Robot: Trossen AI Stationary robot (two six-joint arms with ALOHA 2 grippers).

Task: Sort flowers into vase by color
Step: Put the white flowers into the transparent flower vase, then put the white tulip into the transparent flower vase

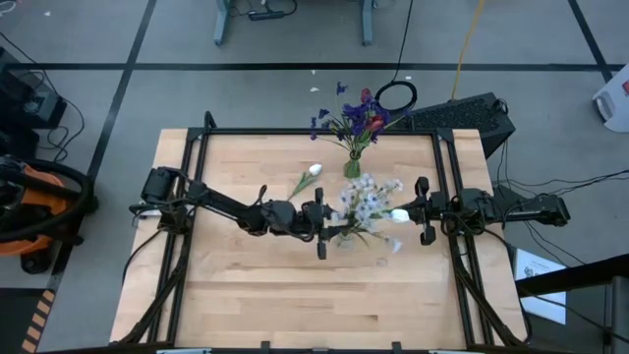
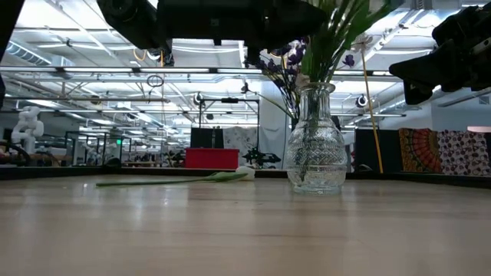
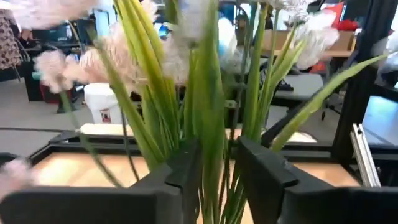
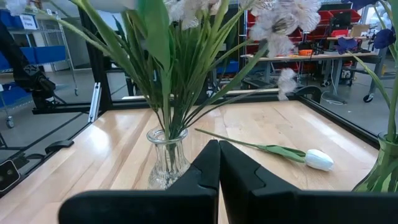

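Note:
A glass vase [image 1: 351, 237] stands mid-table and holds white and pale blossom sprays [image 1: 369, 200] on green stems. My left gripper [image 3: 219, 174] reaches level into those stems from the table's left, above the vase's mouth, and it is open. A second vase [image 1: 353, 165] near the far edge holds purple-blue sprays and a dark red bud [image 1: 371, 123]. One white tulip [image 1: 307, 178] lies flat on the table between the vases. My right gripper [image 1: 403, 214] hangs shut just right of the white bunch and holds nothing. My left gripper has a green stem and leaf [image 3: 210, 146] of the white bunch standing upright between its parted fingers [image 3: 261, 177]. The fingers come level from the table's left, across the stems. Whether either finger touches the stem I cannot tell.
Black frame rails [image 1: 295, 132] run along the table's far, left and right edges. A large dark case [image 1: 462, 116] lies beyond the far right corner. The near half of the wooden table [image 1: 295, 305] holds nothing.

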